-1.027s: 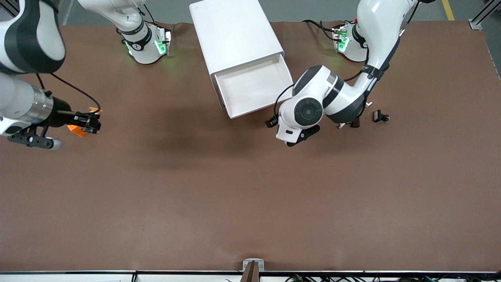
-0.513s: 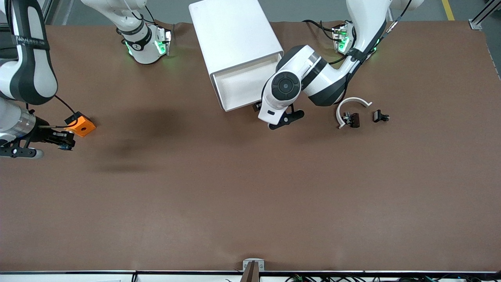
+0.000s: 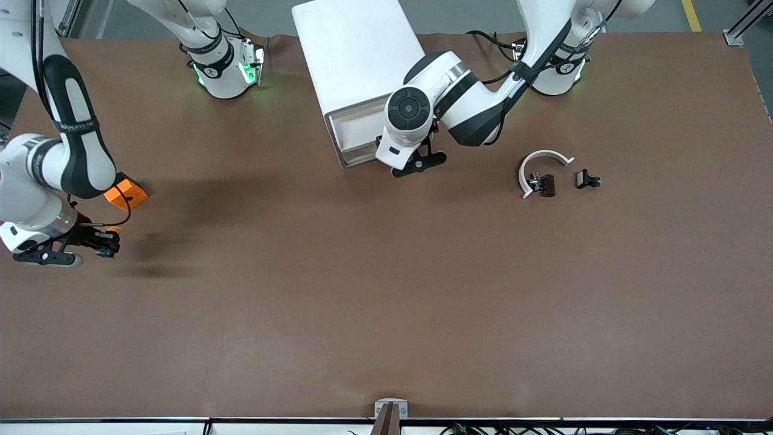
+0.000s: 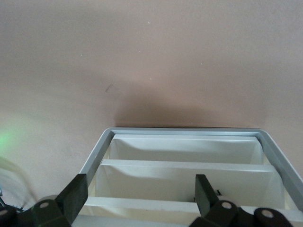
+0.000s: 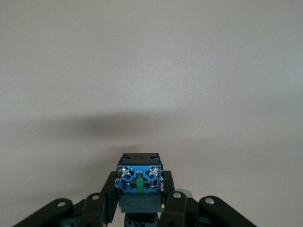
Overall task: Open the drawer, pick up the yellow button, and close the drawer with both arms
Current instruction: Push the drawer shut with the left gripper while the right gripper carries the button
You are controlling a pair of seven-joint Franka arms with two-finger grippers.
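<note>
An orange block [image 3: 125,194] with a black hole sits near the worktop's [image 3: 386,302] right-arm edge. A white arc [image 3: 542,164] lies toward the left-arm end, touching a small black part [image 3: 545,184]; another black part [image 3: 586,179] lies just beside it.

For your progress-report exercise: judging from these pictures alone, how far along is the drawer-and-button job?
Done: the button is out, clamped in the right end effector over the table near the orange block.
In hand: the left end effector, fingers open, is at the front of the top drawer, which sticks out only a little from the cabinet.
Left: pushing it fully shut.
</note>
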